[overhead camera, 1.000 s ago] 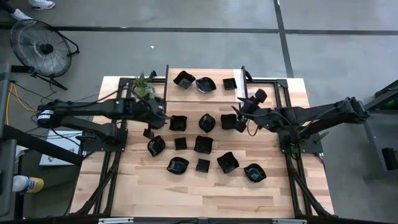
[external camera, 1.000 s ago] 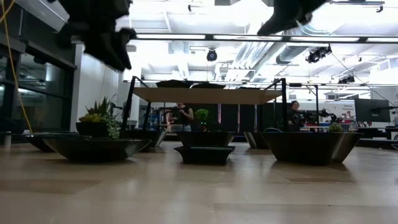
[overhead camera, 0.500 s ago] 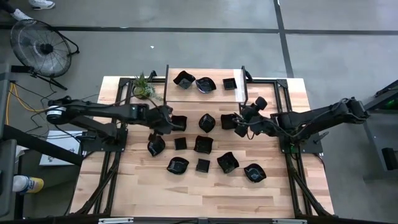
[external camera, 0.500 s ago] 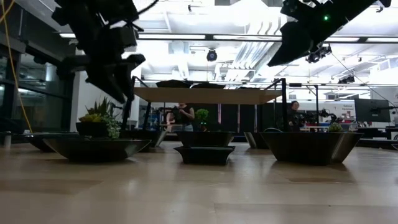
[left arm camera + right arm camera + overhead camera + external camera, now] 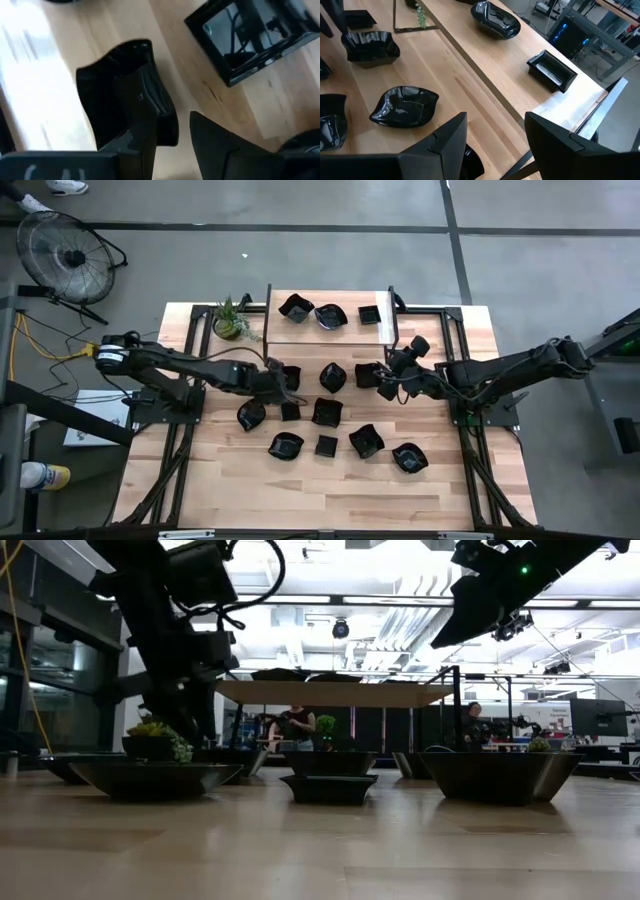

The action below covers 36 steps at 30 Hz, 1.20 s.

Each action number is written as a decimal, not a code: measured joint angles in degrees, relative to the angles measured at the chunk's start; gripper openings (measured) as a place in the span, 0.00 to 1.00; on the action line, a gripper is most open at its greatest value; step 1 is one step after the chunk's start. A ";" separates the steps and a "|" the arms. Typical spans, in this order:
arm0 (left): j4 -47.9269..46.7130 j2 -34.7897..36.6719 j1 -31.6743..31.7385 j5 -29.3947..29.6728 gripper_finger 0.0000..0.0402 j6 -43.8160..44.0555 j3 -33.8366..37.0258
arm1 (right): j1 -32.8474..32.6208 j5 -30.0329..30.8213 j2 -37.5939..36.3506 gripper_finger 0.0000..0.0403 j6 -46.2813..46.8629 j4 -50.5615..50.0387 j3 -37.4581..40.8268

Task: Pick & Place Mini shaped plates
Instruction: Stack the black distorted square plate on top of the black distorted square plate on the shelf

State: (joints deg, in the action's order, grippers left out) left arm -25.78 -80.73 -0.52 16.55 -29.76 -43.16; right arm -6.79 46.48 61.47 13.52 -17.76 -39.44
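Observation:
Several glossy black mini plates lie on the wooden table. Three more sit on a raised shelf at the far side. My left gripper is open at a wavy-rimmed plate. In the left wrist view the gripper has one finger over that plate and the other beside its rim. My right gripper is open and held above the table beside a plate. That plate's dark edge shows under its fingers. My left gripper stands astride one side rim of the wavy-rimmed plate, slanting down from the table's left. One finger is over the plate's hollow and the other is outside it. I cannot tell whether either finger touches. The plate rests flat on the table.
A small green potted plant stands at the far left, beside the shelf. A square plate lies close to the left gripper. A leaf-like plate and a wavy one lie ahead of the right gripper. People stand beyond the table.
My left gripper has come down to the wavy-rimmed plate. My right gripper shifted a little toward the near edge and then held still. No plate has moved.

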 joint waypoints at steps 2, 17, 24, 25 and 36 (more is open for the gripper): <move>0.30 -0.50 -0.32 1.89 0.28 1.34 0.00 | 0.00 -0.04 0.00 0.48 0.03 0.02 0.00; 1.65 -4.74 -0.26 2.65 0.28 3.06 -0.02 | 0.00 -0.42 0.00 0.48 0.61 0.00 0.00; 2.75 -6.37 -0.25 5.01 0.28 3.09 -0.02 | 0.00 -0.59 0.00 0.48 0.83 -0.02 0.00; 2.75 -6.38 -0.25 5.21 0.28 3.14 -0.02 | 0.01 -0.60 0.00 0.48 0.83 -0.04 0.00; 2.72 -6.38 -0.25 5.46 0.20 3.30 -0.02 | 0.00 -0.85 0.00 0.48 1.03 -0.28 -0.02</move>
State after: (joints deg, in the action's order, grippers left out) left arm -23.06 -87.11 -0.78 22.01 -26.46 -43.18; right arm -6.79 45.63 61.47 14.55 -18.04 -39.46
